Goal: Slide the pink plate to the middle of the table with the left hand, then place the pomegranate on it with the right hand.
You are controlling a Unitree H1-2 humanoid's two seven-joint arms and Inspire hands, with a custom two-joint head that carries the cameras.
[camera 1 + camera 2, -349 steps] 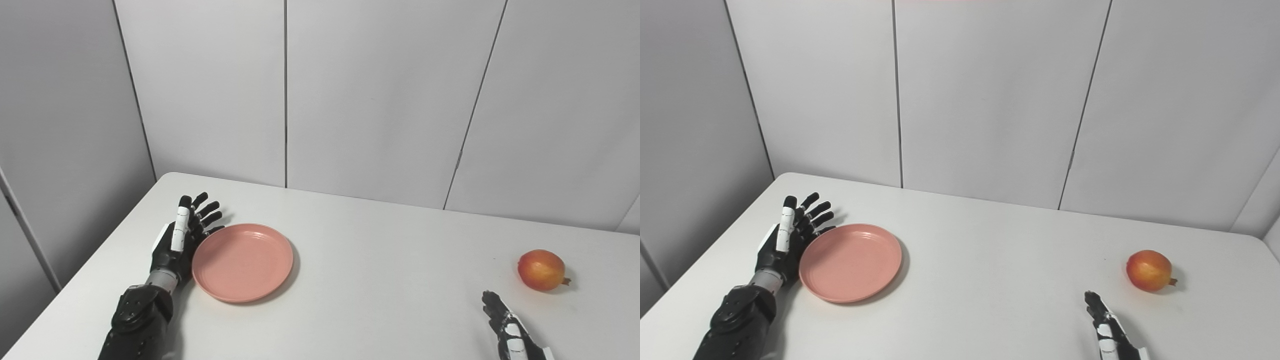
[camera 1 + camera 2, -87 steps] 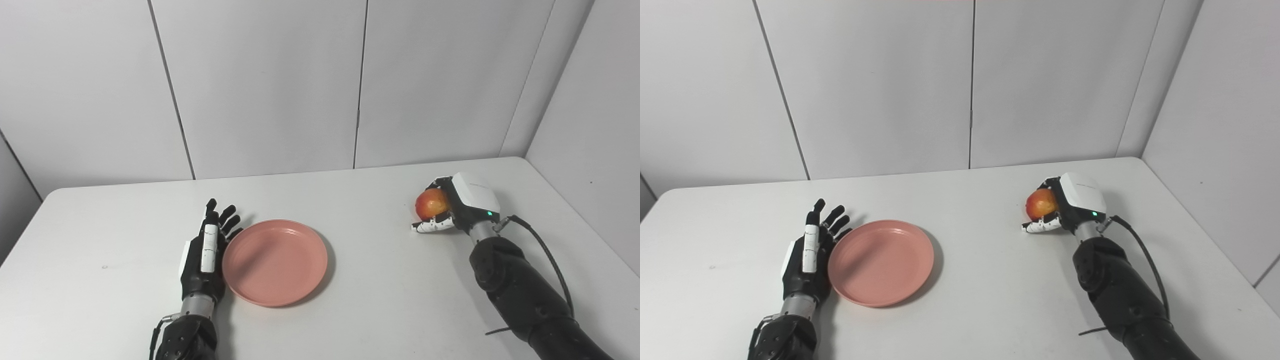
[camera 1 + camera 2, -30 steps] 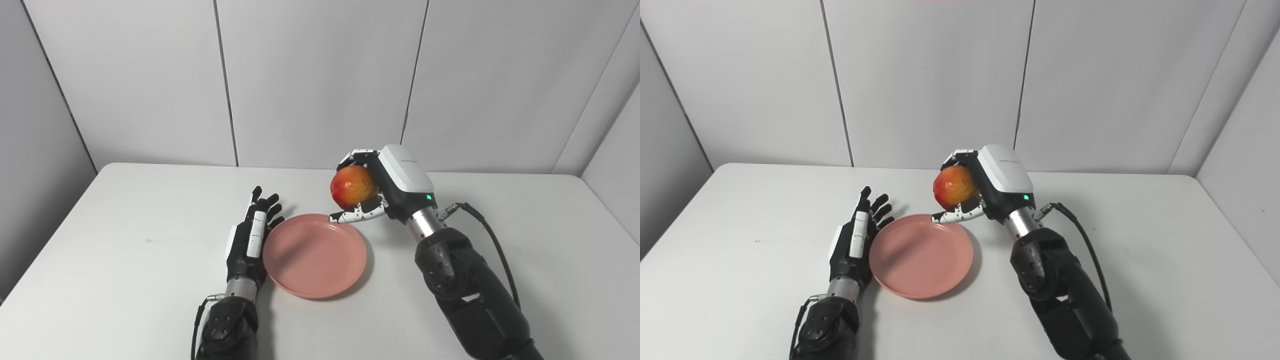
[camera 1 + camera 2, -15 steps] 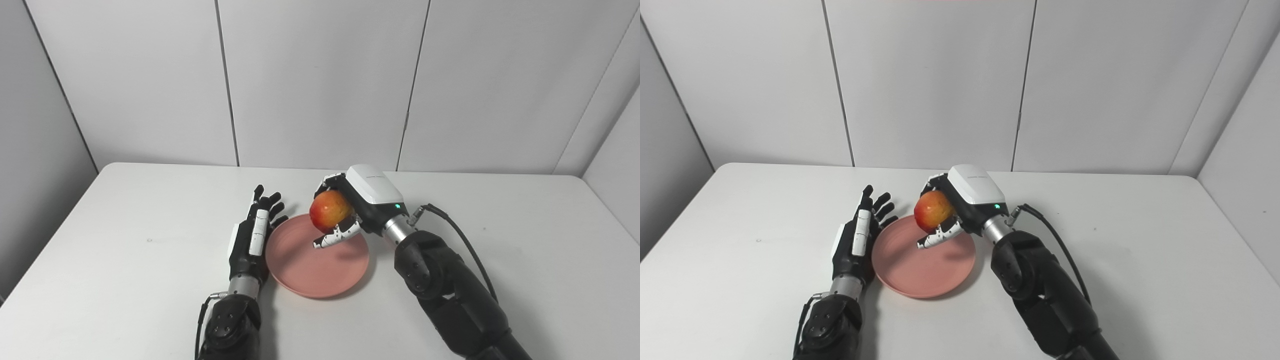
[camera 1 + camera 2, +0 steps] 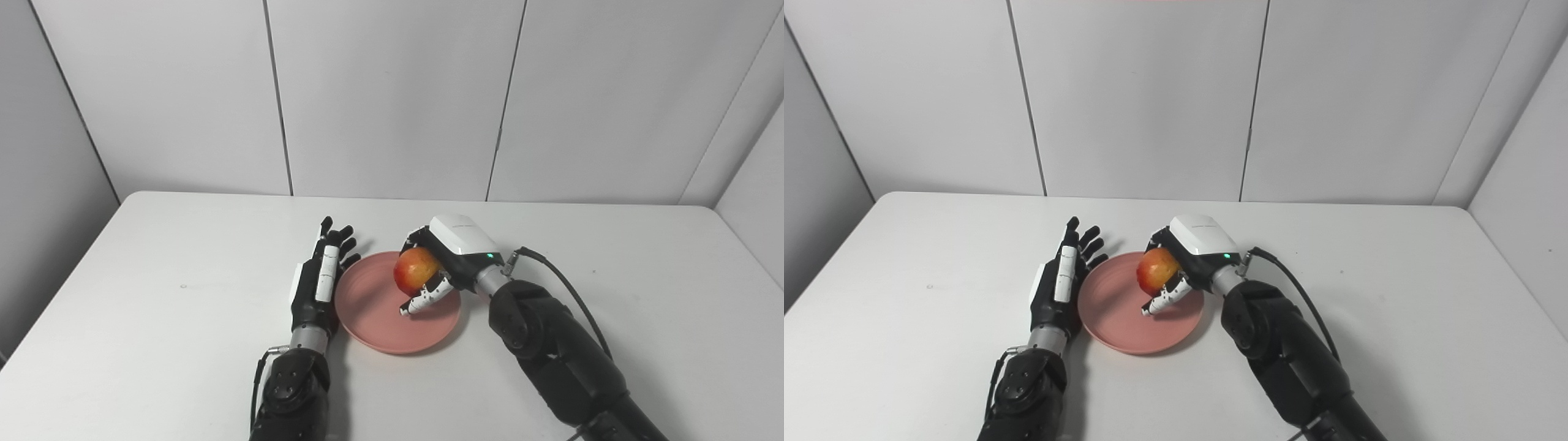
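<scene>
The pink plate (image 5: 373,315) lies near the middle of the white table (image 5: 153,318). My right hand (image 5: 450,257) is shut on the red-yellow pomegranate (image 5: 414,269) and holds it low over the plate's right half, thumb tip reaching down to the plate's inside. Whether the fruit touches the plate I cannot tell. My left hand (image 5: 318,285) stands edge-on against the plate's left rim, open, fingers straight and pointing toward the wall.
Grey wall panels (image 5: 392,98) rise right behind the table's far edge. A black cable (image 5: 569,288) loops off my right wrist above the table surface.
My right hand has come down and a little nearer with the pomegranate, from above the plate's far rim to low over its inside. The left hand stays at the rim. The view has shifted slightly.
</scene>
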